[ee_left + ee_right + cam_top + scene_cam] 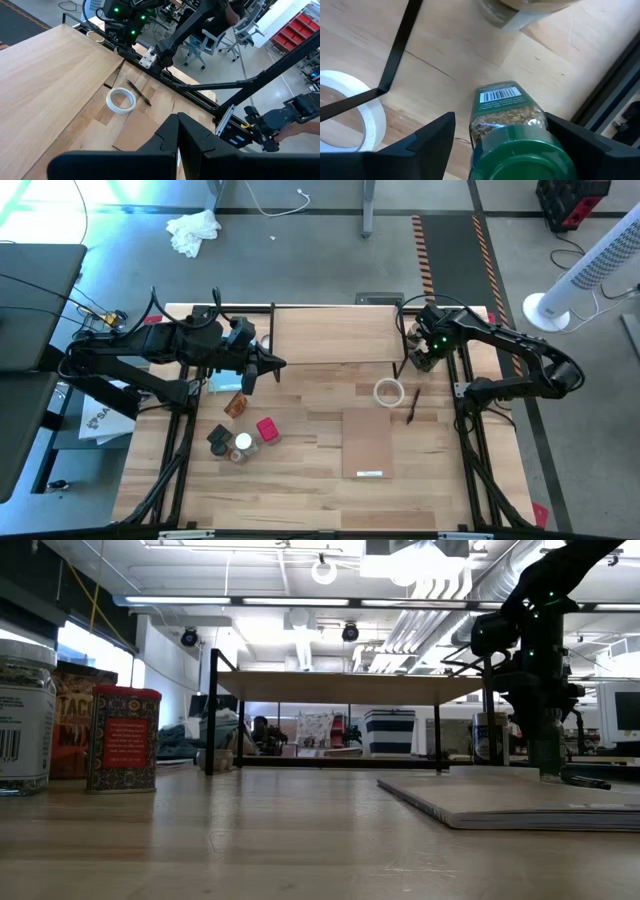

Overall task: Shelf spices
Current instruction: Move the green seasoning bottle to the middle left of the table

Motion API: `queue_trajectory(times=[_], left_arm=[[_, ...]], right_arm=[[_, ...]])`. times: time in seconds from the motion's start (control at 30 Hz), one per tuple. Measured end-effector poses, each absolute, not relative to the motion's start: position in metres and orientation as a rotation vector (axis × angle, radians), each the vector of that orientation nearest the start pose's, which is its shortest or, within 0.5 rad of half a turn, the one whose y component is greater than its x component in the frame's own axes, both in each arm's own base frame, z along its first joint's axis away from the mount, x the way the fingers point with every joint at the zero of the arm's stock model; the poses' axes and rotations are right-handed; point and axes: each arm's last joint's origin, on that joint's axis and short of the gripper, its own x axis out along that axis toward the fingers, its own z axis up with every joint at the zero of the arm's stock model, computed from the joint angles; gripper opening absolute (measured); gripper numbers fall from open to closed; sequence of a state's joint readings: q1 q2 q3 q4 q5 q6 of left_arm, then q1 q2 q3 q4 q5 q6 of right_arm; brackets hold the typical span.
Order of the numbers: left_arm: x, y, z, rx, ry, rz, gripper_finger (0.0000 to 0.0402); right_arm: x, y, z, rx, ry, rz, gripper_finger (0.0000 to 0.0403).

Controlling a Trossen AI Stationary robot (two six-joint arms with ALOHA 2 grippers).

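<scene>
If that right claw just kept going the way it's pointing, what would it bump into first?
Most likely the green-lidded spice jar. It stands right between the right gripper's open fingers, close to them, with the wooden table beneath. Whether the fingers already touch the jar is unclear, but nothing else lies in the way.

Your right gripper [502, 135] hangs at the table's right rear, fingers spread wide. Your left gripper [178, 131] sits left of centre, fingers pressed together, pointing right.
</scene>
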State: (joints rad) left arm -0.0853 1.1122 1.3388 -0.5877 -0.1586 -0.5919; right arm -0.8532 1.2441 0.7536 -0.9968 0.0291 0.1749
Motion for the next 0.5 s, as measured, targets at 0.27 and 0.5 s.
queue_trajectory(times=[0.27,0.5], left_arm=[[0.2181,-0.014,0.4197,-0.541,0.326,0.176,0.0],[0.2183,-0.014,0.4203,-0.511,0.321,0.17,0.0]], right_arm=[[0.1183,-0.1379,0.1942,0.761,1.413,-0.853,0.0265],[0.1198,-0.1393,0.1943,0.817,1.361,-0.915,0.0187]])
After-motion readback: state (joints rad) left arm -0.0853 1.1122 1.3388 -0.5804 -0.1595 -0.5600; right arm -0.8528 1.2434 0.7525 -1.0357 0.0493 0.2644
